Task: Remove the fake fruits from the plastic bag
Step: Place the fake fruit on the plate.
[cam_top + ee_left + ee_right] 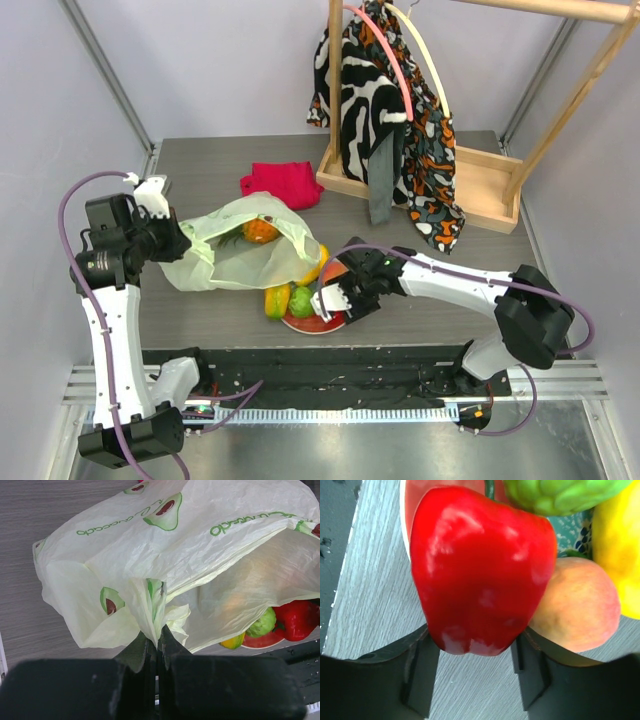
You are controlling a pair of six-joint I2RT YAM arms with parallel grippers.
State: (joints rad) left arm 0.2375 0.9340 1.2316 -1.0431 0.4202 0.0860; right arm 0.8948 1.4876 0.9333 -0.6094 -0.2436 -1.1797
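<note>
From above: pinches a bunched end of the plastic bag (235,255) with the left gripper (182,243), closed tight on the film, the bag spreading away ahead of it with its mouth open. Inside the bag, well beyond those fingertips, an orange-yellow fruit (260,231). Reaches with the right gripper (335,297) onto a plate (318,326) just outside the bag's mouth, close beside a green fruit (301,300) and a yellow-orange fruit (277,300). Far beyond both grippers, a red cloth (280,183) on the counter (200,165). From the left wrist: squeezes a twisted fold of bag straight ahead between both fingers, no gap showing. Ahead and to the right, under the bag's lip, the red pepper (297,620). From the right wrist: clasps the lower part of the red pepper between 2 partly spread fingers (422,675), each touching a side. Just right of the gripper, a peach (575,605) against the pepper. Further ahead, the green fruit and a yellow fruit (620,545).
</note>
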